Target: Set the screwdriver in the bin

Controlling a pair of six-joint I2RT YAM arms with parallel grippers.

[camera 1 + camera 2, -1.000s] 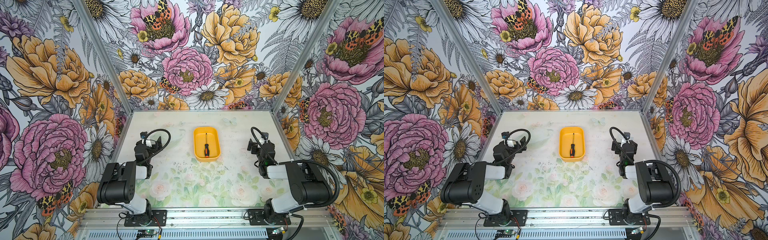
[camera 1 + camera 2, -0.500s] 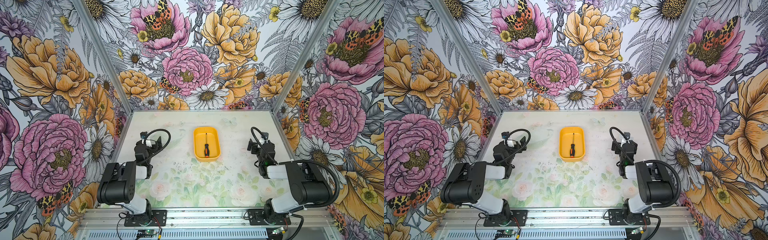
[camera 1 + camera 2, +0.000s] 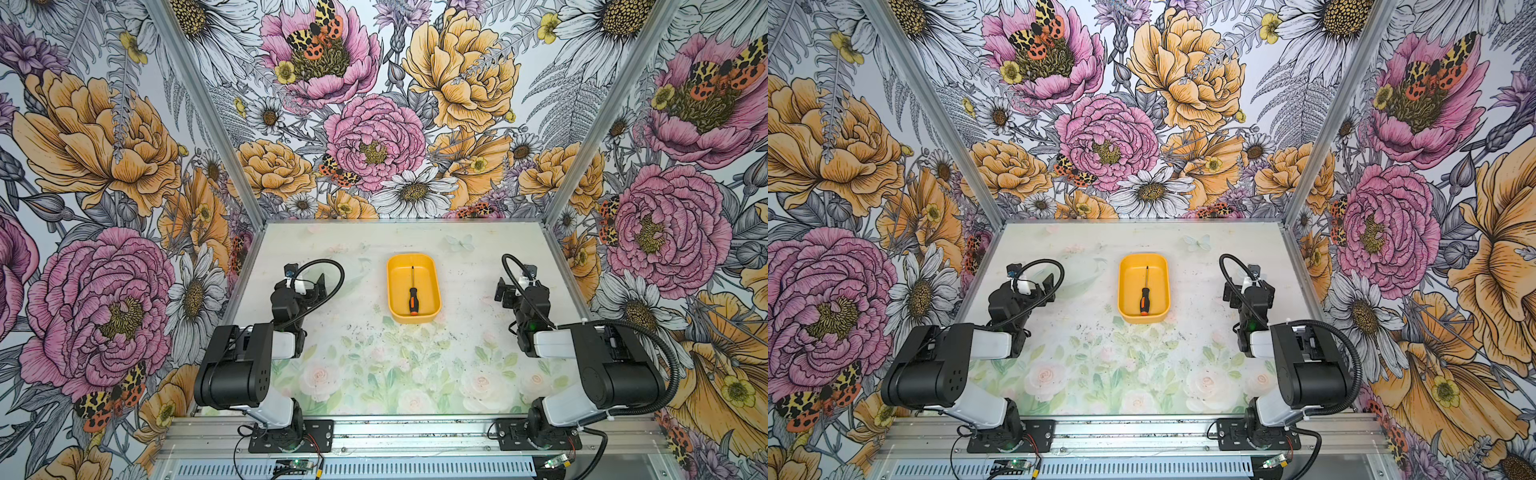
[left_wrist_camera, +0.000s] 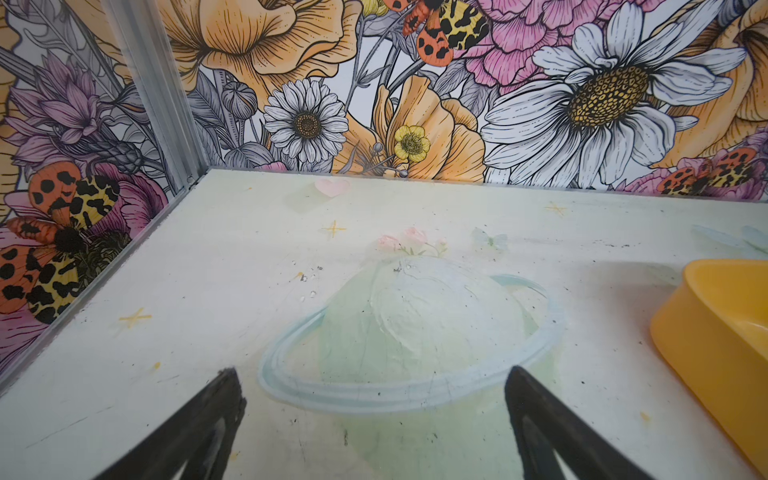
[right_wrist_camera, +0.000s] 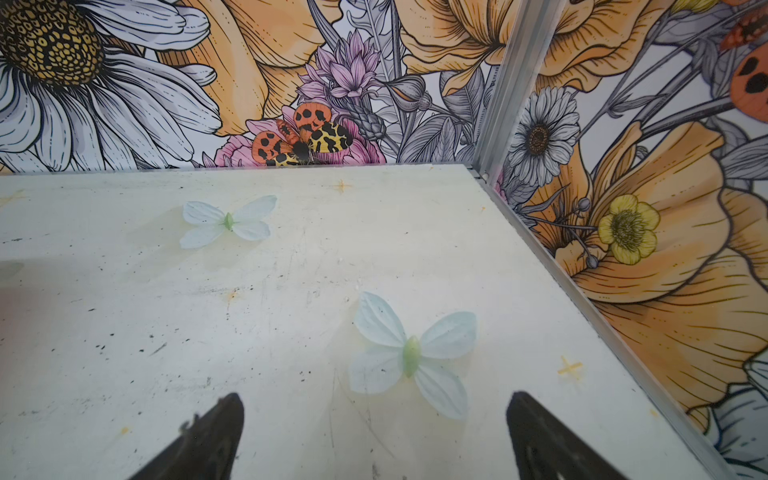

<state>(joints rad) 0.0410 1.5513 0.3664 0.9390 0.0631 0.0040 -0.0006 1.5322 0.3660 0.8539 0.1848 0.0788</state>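
Left end effector [image 4: 370, 384] and right end effector [image 5: 374, 405] both stand spread wide apart, and they hold nothing. Under them is the counter [image 3: 457, 357]. Between the two, well apart from each, sits the bin [image 3: 428, 286]. Inside it lies the screwdriver [image 3: 413, 300], flat on the floor of the bin. Neither the bin nor the screwdriver has moved in the last second, so the job looks done.

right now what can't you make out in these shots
- screwdriver tip type: too small in both top views.
- bin inside: cut off by the left wrist view's edge; its near wall hides the rest.
- Right wrist view: neither shows; only the table and the open right end effector.
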